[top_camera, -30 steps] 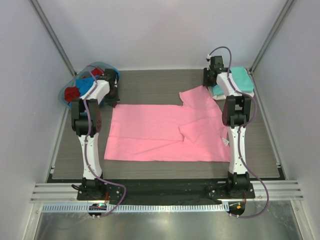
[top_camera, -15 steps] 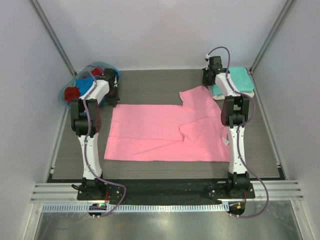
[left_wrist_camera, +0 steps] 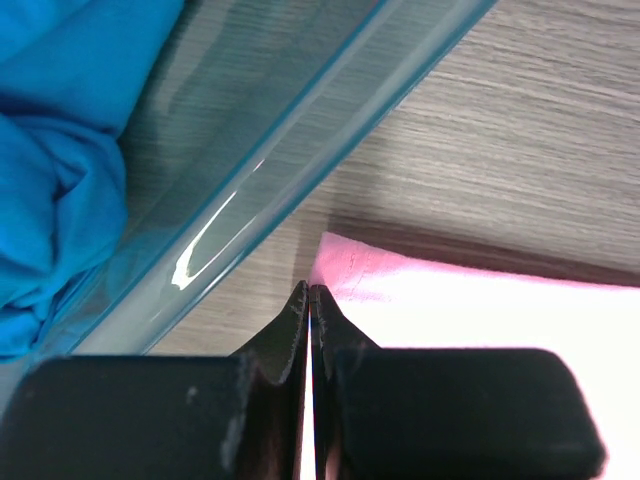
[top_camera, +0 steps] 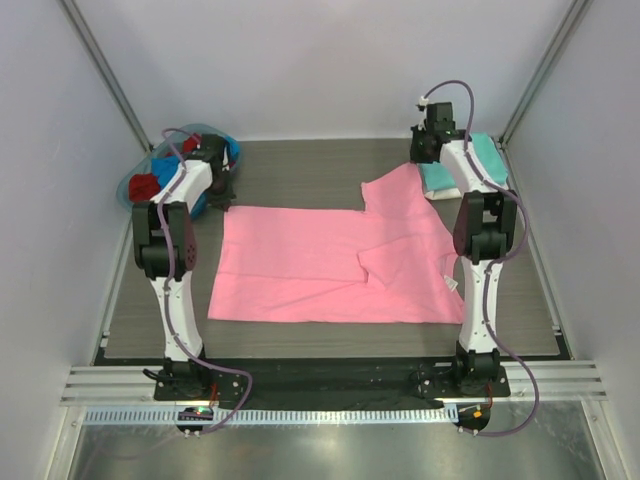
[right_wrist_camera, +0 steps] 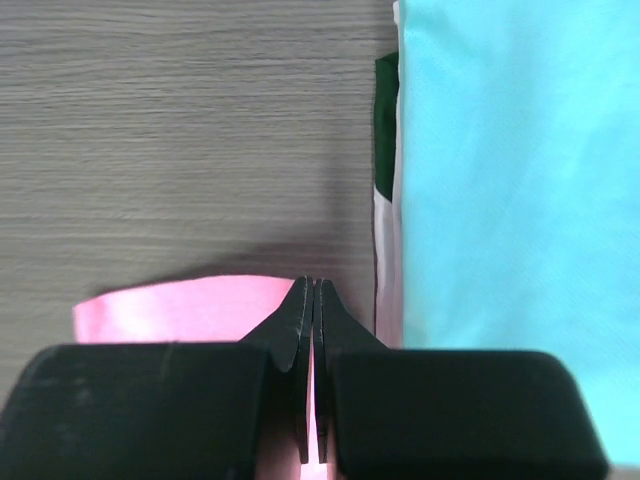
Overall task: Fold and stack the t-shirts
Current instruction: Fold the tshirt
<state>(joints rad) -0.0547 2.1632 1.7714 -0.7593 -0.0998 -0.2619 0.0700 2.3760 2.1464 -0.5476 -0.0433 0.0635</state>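
Pink t-shirt (top_camera: 320,265) lies spread flat across the table (top_camera: 300,170). Left tool (left_wrist_camera: 310,292) and right tool (right_wrist_camera: 315,285) are each pressed together, pinching a far corner of it. Judgement: first fold has yet to begin. The next move calls for straightening the far edge and letting both corners go.

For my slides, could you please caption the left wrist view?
Left fingers pinch the pink t-shirt corner beside the basket holding blue cloth.
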